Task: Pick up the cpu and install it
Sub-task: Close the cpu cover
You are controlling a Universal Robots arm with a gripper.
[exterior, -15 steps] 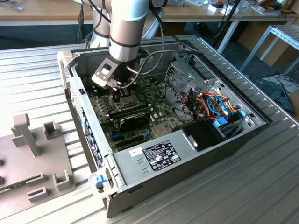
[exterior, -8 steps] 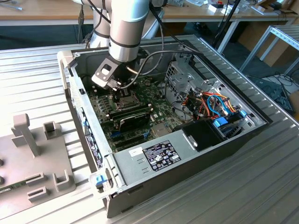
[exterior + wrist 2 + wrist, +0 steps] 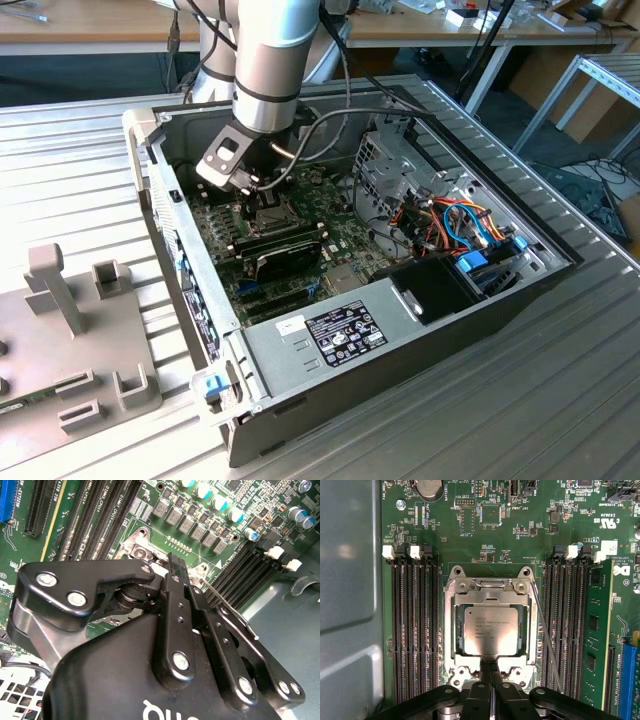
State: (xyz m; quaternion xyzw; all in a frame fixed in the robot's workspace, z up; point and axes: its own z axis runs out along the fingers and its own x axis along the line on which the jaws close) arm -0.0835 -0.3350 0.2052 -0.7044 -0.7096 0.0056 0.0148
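Note:
The cpu (image 3: 490,630), a small silver-grey square chip, lies flat in the socket on the green motherboard (image 3: 520,545), with the metal frame (image 3: 451,630) lying around it. In both wrist views my gripper (image 3: 490,672) has its two black fingers pressed together, the tips at the socket edge beside the cpu and nothing between them. From the second wrist view, the fingertips (image 3: 176,566) stand over the socket's metal bracket (image 3: 140,547). In the exterior view the gripper (image 3: 256,196) hangs low inside the open computer case, over the socket.
A thin wire lever (image 3: 546,635) runs along one side of the socket. Rows of black memory slots (image 3: 415,630) flank it on both sides. The case (image 3: 400,330) holds a black module (image 3: 285,252), a power supply, and blue and orange cables (image 3: 460,225). A grey fixture (image 3: 70,340) stands at the exterior view's left.

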